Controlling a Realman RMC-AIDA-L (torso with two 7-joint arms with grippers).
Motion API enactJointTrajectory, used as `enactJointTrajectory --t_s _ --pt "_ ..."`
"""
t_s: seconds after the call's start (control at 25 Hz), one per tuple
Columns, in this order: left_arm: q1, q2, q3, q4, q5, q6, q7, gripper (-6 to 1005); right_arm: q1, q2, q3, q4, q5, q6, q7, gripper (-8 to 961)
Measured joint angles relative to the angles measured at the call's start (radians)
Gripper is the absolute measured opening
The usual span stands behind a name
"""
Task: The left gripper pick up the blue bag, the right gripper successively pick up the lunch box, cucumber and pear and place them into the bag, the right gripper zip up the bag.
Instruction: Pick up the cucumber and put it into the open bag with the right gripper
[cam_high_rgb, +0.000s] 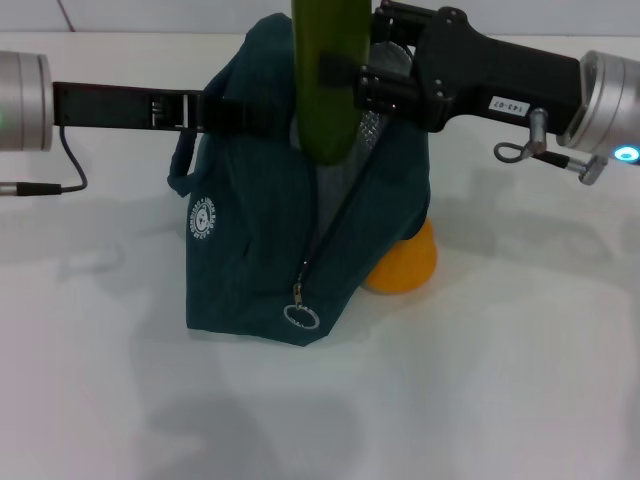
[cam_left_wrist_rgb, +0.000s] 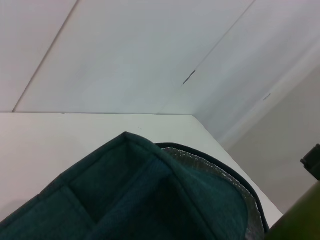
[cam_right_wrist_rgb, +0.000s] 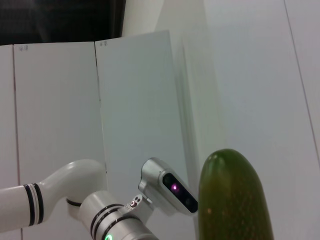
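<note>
The right gripper (cam_high_rgb: 345, 82) is clamped on the cucumber (cam_high_rgb: 328, 75), holding it upright with its lower end poised at the open mouth of the blue bag (cam_high_rgb: 260, 240); held on end like this, it looks set to go straight down through the gap without catching the fabric. The bag stands on the white table (cam_high_rgb: 500, 380), unzipped along its front, the silver lining showing inside and the ring-shaped zipper pull (cam_high_rgb: 301, 316) hanging low near the base.

The left gripper (cam_high_rgb: 225, 112) reaches in at the bag's top edge on the robot's left, apparently holding the fabric up so the mouth stays open; its fingers are hidden against the dark cloth, so I cannot tell how the jaws stand.

The pear (cam_high_rgb: 404, 262) sits on the table just behind the bag on the robot's right (partly hidden by it), so it has not yet gone in; the lunch box is not in sight, and may already be inside, though the bag's interior cannot be seen.
</note>
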Motion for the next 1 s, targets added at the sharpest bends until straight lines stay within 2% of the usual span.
enactJointTrajectory --t_s 0.24,0.68,1.0 --pt "0.001 0.002 -0.002 0.0 0.0 -0.002 0.002 44 -0.007 0.0 -0.004 0.003 -0.004 0.015 -0.004 563" --pt "-0.001 0.002 -0.002 0.0 0.0 -0.014 0.004 44 -0.001 0.0 -0.073 0.005 -0.007 0.062 -0.007 564" --pt "0.001 0.001 -0.002 0.0 0.0 -0.014 0.011 44 -0.007 0.0 -0.075 -0.004 0.002 0.061 -0.002 607"
